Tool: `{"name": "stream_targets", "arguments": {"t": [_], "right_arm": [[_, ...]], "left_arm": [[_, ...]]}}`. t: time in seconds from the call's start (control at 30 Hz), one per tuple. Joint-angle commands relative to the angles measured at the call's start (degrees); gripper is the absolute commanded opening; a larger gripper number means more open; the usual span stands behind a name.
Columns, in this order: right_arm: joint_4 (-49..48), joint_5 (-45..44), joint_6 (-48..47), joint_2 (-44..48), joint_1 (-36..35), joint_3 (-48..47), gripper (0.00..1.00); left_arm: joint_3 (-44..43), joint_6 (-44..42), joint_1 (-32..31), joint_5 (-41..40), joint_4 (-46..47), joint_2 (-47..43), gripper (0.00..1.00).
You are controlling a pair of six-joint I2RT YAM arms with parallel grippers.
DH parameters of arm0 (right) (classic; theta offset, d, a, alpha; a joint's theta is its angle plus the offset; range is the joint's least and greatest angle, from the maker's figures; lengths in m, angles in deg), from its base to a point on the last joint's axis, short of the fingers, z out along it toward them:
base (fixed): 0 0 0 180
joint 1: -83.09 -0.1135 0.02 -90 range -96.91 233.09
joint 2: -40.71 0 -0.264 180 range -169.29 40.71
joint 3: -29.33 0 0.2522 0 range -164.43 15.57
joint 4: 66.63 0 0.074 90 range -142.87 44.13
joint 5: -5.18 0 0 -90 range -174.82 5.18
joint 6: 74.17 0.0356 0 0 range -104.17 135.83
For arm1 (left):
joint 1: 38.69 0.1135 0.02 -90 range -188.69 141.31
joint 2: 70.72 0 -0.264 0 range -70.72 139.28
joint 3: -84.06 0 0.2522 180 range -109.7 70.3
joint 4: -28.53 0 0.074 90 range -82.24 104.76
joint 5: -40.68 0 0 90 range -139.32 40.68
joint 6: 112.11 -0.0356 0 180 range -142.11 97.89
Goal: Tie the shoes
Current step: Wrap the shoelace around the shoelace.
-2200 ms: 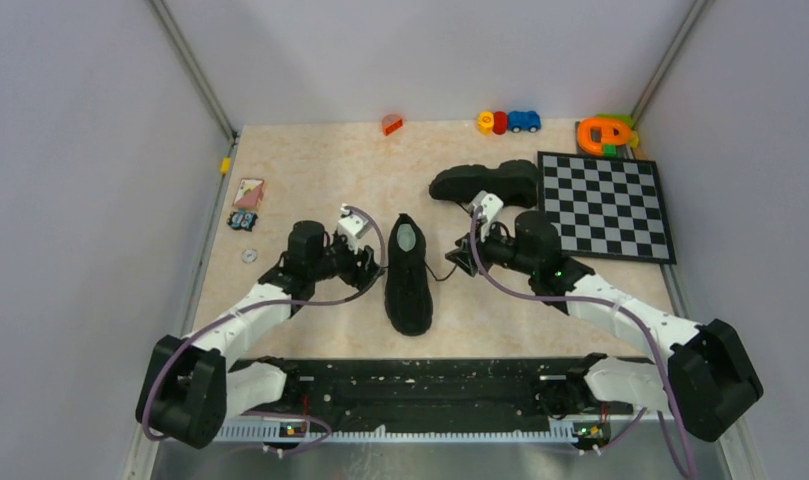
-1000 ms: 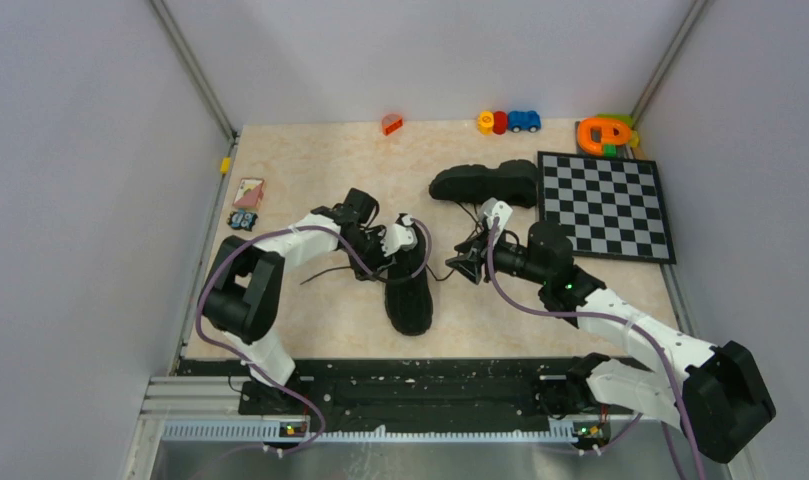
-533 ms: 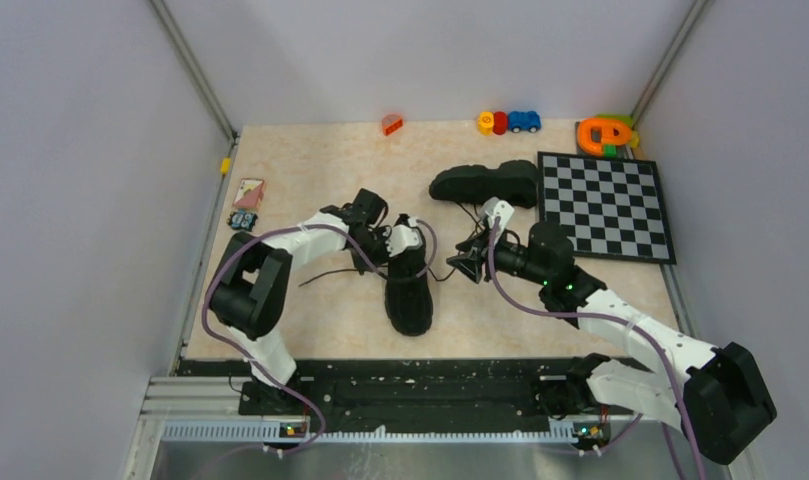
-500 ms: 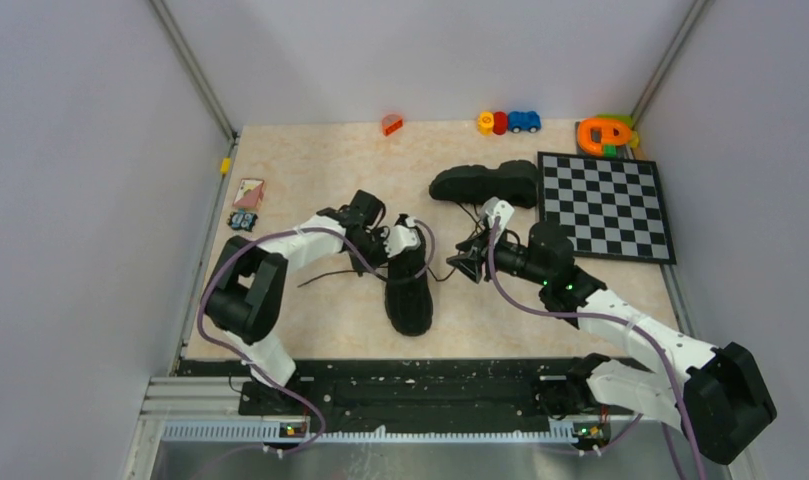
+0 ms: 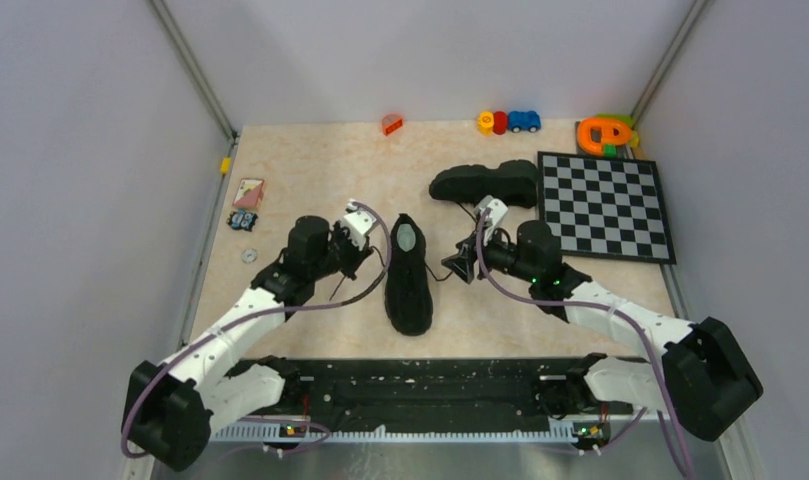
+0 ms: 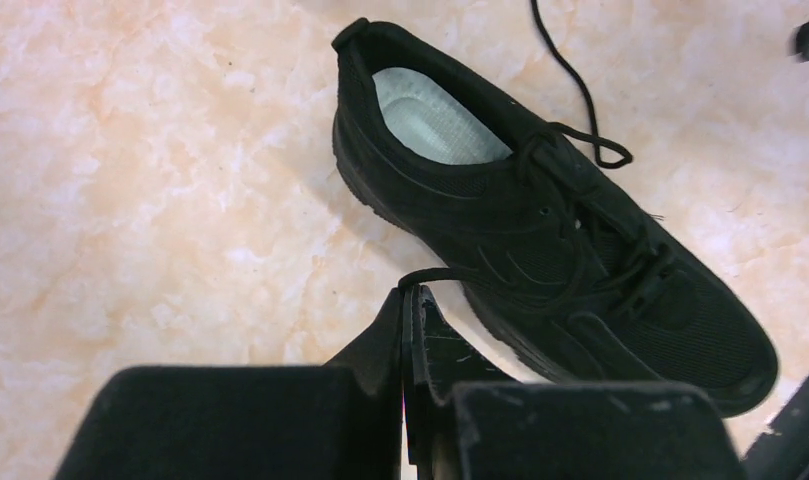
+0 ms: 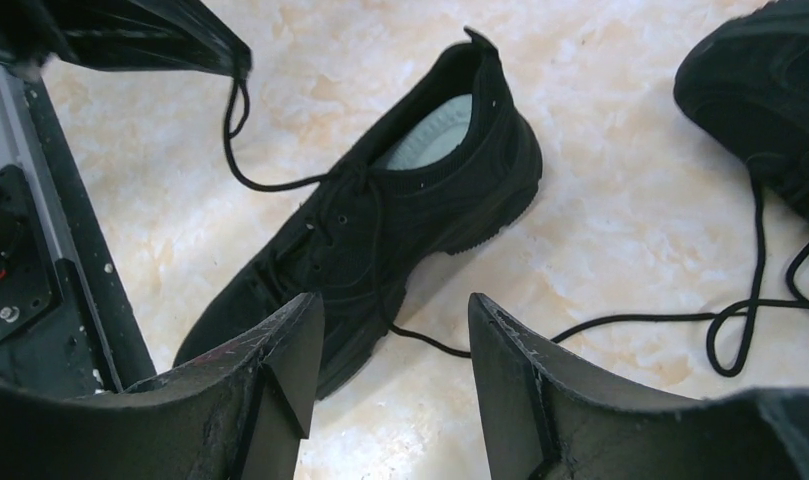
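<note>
one marbled table (image 5: 310, 170) carries a chessboard (image 5: 605, 205) at its right, the black middle shoe (image 5: 408, 280) between both arms, and the far shoe (image 5: 485, 183) just beside the chessboard. left gripper (image 6: 408, 297) is pinched on the middle shoe's lace (image 6: 435, 272); right gripper (image 7: 395, 305) gapes, empty.

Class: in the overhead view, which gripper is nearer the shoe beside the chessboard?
Right. The right gripper sits just in front of that shoe; the left gripper, pinching a lace, is across the centre shoe, farther off.
</note>
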Motion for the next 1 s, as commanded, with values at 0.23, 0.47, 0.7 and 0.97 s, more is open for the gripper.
{"name": "stream_targets", "arguments": {"t": [0.23, 0.47, 0.7, 0.97], "right_arm": [[-3.21, 4.18, -4.23, -6.27, -7.05, -6.57, 0.54], [-4.23, 4.35, -2.78, -10.5, -8.57, -11.69, 0.49], [-6.03, 5.58, -0.12, -14.26, -9.01, -16.53, 0.46], [3.48, -1.54, -2.97, -13.68, -8.88, -18.11, 0.47]], "left_arm": [[8.52, 16.3, 0.21, 3.35, 15.92, -11.09, 0.0], [9.37, 25.77, 0.2, 0.73, 21.46, -11.52, 0.0], [12.99, 28.24, 0.2, 2.92, 31.26, -10.89, 0.0], [11.62, 29.9, 0.27, -3.93, 29.39, -8.31, 0.0]]}}
